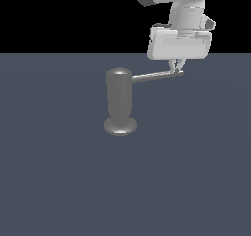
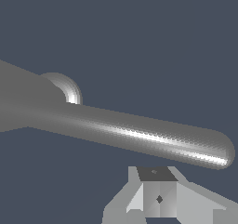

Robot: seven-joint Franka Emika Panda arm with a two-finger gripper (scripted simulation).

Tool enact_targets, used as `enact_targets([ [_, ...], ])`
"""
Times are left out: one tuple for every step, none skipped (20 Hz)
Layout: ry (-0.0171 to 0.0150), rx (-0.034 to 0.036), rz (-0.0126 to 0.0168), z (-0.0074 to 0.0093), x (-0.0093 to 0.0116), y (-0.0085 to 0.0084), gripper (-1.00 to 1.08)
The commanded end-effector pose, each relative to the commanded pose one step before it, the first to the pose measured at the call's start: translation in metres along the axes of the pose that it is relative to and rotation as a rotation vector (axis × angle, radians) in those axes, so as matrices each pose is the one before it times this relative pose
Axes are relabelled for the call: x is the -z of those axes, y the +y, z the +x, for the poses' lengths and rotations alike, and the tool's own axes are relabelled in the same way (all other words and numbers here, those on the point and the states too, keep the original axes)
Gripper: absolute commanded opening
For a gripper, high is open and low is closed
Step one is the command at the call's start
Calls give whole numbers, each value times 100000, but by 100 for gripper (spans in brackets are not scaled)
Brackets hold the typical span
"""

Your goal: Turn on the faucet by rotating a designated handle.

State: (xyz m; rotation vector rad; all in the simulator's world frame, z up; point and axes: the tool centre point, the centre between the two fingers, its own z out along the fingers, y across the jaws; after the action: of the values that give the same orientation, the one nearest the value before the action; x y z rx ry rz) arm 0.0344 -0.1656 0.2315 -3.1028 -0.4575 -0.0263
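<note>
Faucet [image 1: 119, 102] stands upright on the flat blue-grey surface [image 1: 59, 181], flared foot down, rounded top up. It is the ref. landmark for all below.

Handle [image 1: 157, 76]: thin grey rod leaving the faucet body near its top, running out toward the exterior view's right, approx. level, with a slight rise toward the tip. Rounded tip is the far end from the faucet body.

Gripper [image 1: 176, 69]: white unit hanging from the arm, above and out past the faucet on the handle side, well clear of the faucet body. Fingertips [image 1: 174, 66] come down right at the handle's outer end; in the exterior view they appear to meet the rod at or just short of its tip. Fingers look drawn close together there, but whether they clamp the rod or only sit against it: cannot tell at this res.

Wrist view: handle [image 2: 139, 135] fills the frame crosswise, rounded tip showing, faucet top [image 2: 28, 102] behind its root. One grey finger pad [image 2: 158, 195] sits just beside the rod near the tip end; contact not confirmed. Second finger also seen in this view.
</note>
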Motion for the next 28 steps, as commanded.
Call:
enact_targets([
  [-1494,-2787,-362,-566,-937,2010,-100],
  [0,0,0,212,4,155,-100],
  [-64,-120,21,184,-37,222,-100],
  [-32,-60,10,196,-16,187,-100],
  [-23,-43,7,199,-10,176,-100],
  [-39,-74,12,191,-20,192,-100],
  [-32,-60,10,193,-15,184,-100],
  [0,0,0,0,0,0,-100],
  [1531,2585,378,854,987,-1685,-100],
  [-25,-42,-5,329,-21,-32,-100],
  [-35,-59,-7,323,-25,-23,-100],
  [-35,-59,-7,320,-25,-22,-100],
  [-35,-59,-7,317,-25,-22,-100],
  [0,0,0,326,-8,-53,-100],
  [-49,-84,-10,306,-32,-8,-100],
  [-35,-59,-7,308,-25,-20,-100],
  [-35,-59,-7,305,-25,-20,-100],
  [0,0,0,315,-7,-51,-100],
  [-60,-103,-13,291,-37,5,-100],
  [0,0,0,309,-7,-51,-100],
  [-49,-84,-10,289,-32,-4,-100],
  [-35,-59,-7,291,-25,-17,-100],
  [0,0,0,300,-7,-50,-100],
  [-49,-84,-11,281,-32,-2,-100],
  [-35,-59,-7,283,-24,-16,-100],
  [0,0,0,292,-6,-48,-100],
  [-55,-93,-12,270,-35,5,-100],
  [0,0,0,286,-6,-48,-100],
])
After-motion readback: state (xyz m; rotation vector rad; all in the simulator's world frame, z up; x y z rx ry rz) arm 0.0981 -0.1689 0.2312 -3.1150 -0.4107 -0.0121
